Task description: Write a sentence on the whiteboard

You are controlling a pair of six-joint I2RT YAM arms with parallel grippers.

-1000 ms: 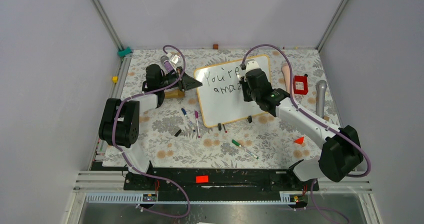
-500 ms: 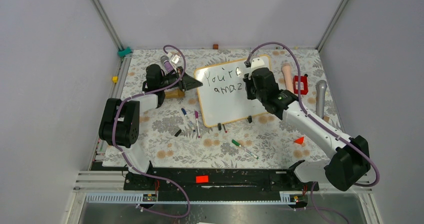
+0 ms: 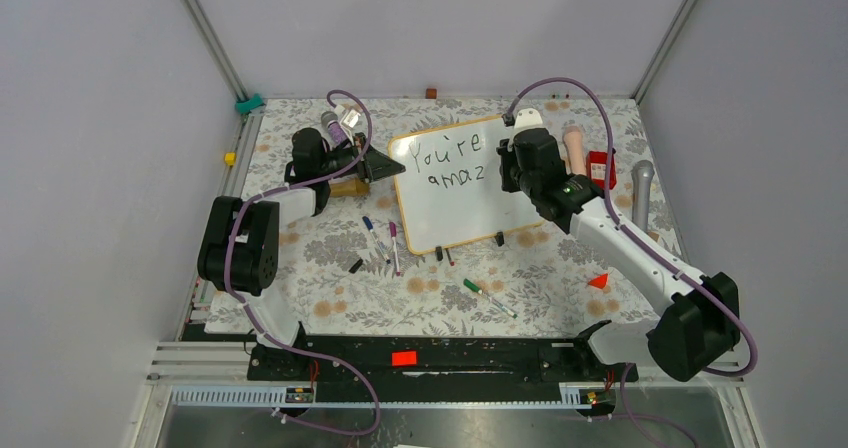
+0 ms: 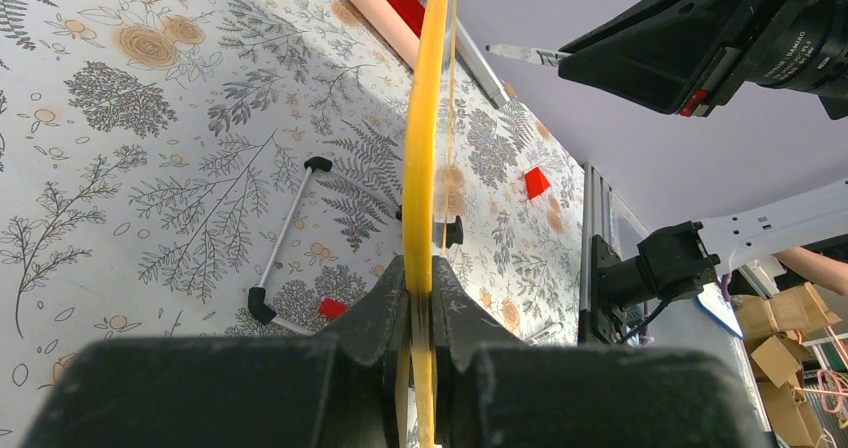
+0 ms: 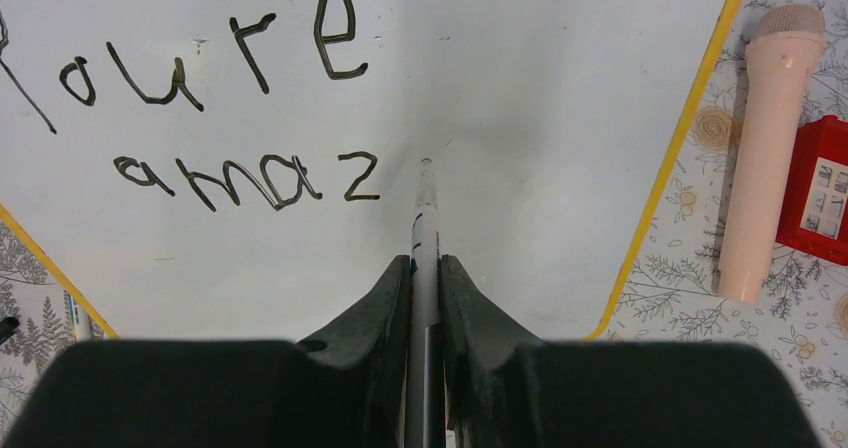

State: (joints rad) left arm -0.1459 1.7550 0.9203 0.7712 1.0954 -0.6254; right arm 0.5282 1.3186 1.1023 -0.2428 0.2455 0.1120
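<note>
Jaws of the right gripper (image 5: 425,273) closed on a marker (image 5: 427,203), whose tip points at bare board just right of the "z". Jaws of the left gripper (image 4: 421,283) clamped on the orange-tan frame at the left edge of the whiteboard (image 4: 424,118), which sits mid-tabletop between the two arms. The sentence (image 5: 240,173) reads "You're amaz" in two lines on the whiteboard's left half. Over the last second the right gripper has shifted rightward off the end of "amaz", and no stroke has been added. The marker is probably being repositioned for the next letter, with the sentence partly written. Whether the tip touches the whiteboard cannot be told. The jaws hide the marker's barrel, the right wrist view cuts off the "Y", and the left wrist view shows the whiteboard only edge-on.
</note>
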